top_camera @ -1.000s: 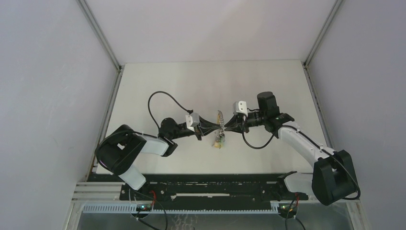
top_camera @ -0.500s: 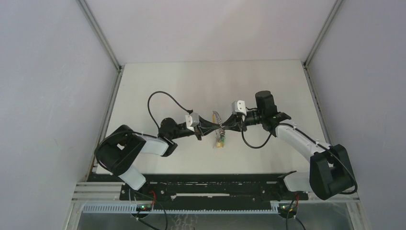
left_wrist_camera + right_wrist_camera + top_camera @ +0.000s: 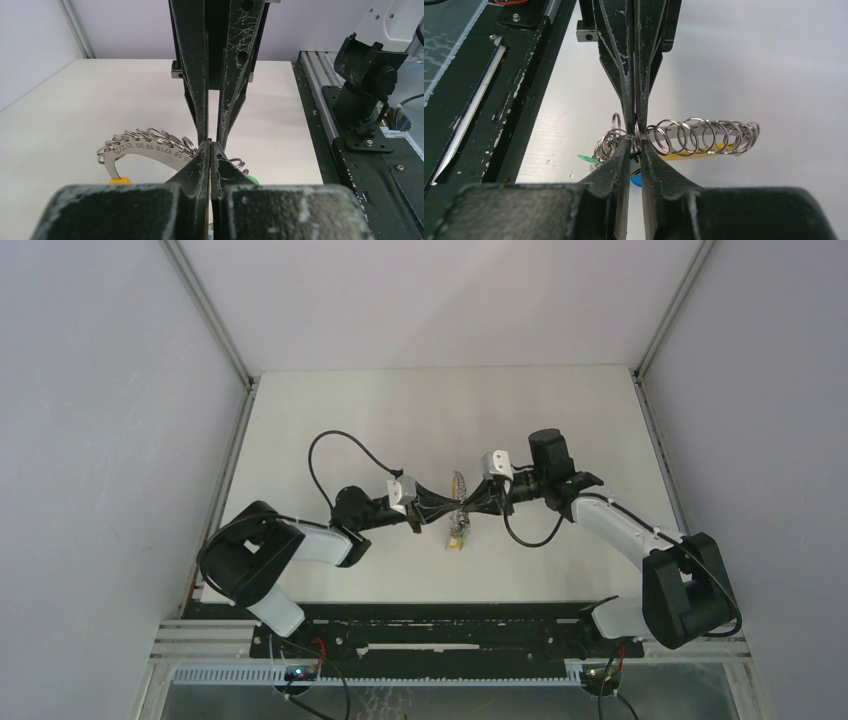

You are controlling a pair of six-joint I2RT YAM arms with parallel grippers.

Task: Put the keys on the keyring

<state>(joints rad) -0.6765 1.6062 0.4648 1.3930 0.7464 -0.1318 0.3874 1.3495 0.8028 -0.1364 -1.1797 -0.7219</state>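
Observation:
The keyring (image 3: 459, 488) hangs between my two grippers above the table's middle. It is a curved numbered metal band (image 3: 150, 149) carrying a row of silver split rings (image 3: 699, 134), with a yellow strip (image 3: 719, 148) behind. Green (image 3: 586, 158) and blue (image 3: 636, 180) tags hang below. My left gripper (image 3: 210, 144) is shut on the band. The right gripper (image 3: 636, 142) faces it, jaws nearly closed around one split ring. A small dark piece sits between its fingertips; I cannot tell whether it is one of the keys.
A black rail (image 3: 430, 625) and both arm bases run along the table's near edge. A black cable (image 3: 325, 455) loops up from the left arm. Grey walls enclose the white table (image 3: 420, 410) on three sides.
The right arm has pushed left towards the left gripper, and its jaws have narrowed onto a ring. The keyring swung slightly. The left gripper stayed shut in place.

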